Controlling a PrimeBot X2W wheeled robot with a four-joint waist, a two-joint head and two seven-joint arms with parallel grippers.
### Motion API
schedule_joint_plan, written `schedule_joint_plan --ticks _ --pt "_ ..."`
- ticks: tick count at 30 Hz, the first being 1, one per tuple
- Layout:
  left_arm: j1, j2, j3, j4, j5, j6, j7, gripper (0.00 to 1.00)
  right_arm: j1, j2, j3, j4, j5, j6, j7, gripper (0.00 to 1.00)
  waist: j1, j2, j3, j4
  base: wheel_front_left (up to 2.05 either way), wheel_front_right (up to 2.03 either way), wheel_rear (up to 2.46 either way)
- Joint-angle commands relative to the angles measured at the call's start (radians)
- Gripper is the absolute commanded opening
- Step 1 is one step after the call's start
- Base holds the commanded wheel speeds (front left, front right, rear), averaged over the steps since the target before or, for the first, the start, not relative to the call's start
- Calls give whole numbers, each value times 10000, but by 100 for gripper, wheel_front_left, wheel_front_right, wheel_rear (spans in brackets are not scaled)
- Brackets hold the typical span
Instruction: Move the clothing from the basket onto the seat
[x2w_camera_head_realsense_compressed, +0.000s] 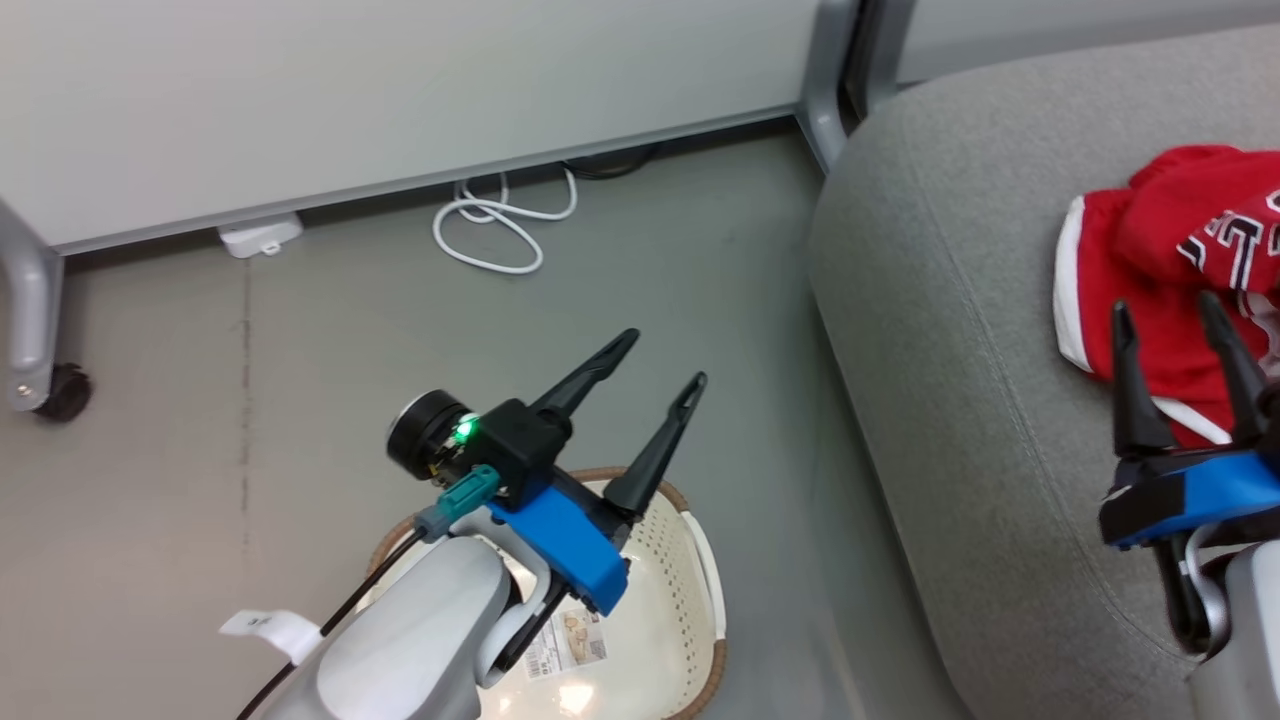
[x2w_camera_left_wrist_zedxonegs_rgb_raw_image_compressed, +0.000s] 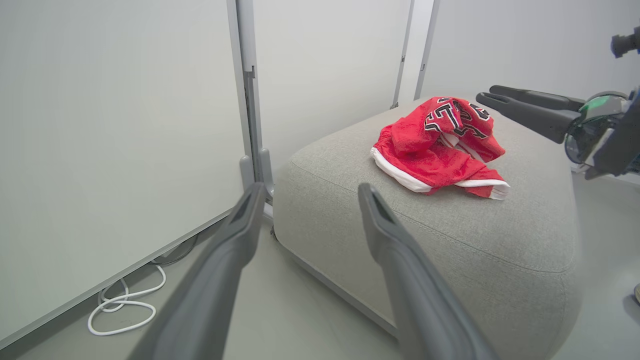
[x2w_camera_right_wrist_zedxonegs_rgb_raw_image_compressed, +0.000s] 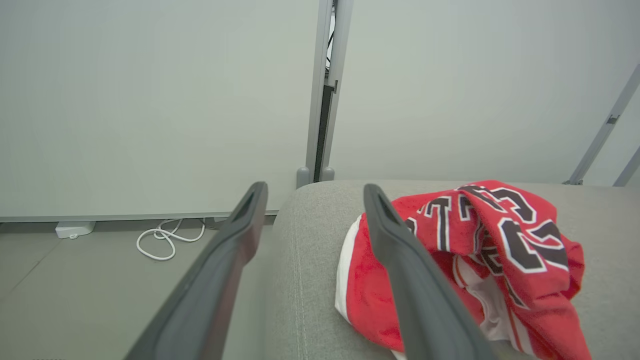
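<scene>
Red clothing (x2w_camera_head_realsense_compressed: 1150, 250) heaped on the seat (x2w_camera_head_realsense_compressed: 930, 400), in from its left edge, just ahead of spread right gripper (x2w_camera_head_realsense_compressed: 1165, 305); left gripper (x2w_camera_head_realsense_compressed: 665, 357), spread, seemingly farther.

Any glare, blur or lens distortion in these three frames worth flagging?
Head view: soft even light, faint shadows, a bright sheen on the floor of the basket. Left wrist view: the near fingers of the left hand look soft, the clothing on the seat is sharp, the panel frames lean from the wide lens. Right wrist view: the clothing's lettering is crisp, the near fingers of the right hand are blurred.
</scene>
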Motion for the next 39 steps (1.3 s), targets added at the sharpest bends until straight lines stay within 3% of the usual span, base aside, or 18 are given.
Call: schedule_joint_plan --ticks 1,11,22,39 --pt "148 24 87 -50 37 67 -51 100 200 63 30 -84 21 1 -4 100 2 0 -244 275 0 0 0" --pt "1526 231 2440 -732 531 310 -49 100 1060 796 716 -1200 57 1 -4 100 2 0 -882 1136 0 0 0" --pt "3071 -25 4887 -1314 1176 284 -51 100 1957 1288 653 -1719 -315 1 -4 100 2 0 -1524 1648 0 0 0" --pt "4914 -748 6776 -1893 2124 91 -51 100 3241 1682 166 -1928 -399 1 -4 100 2 0 -2174 1909 0 0 0"
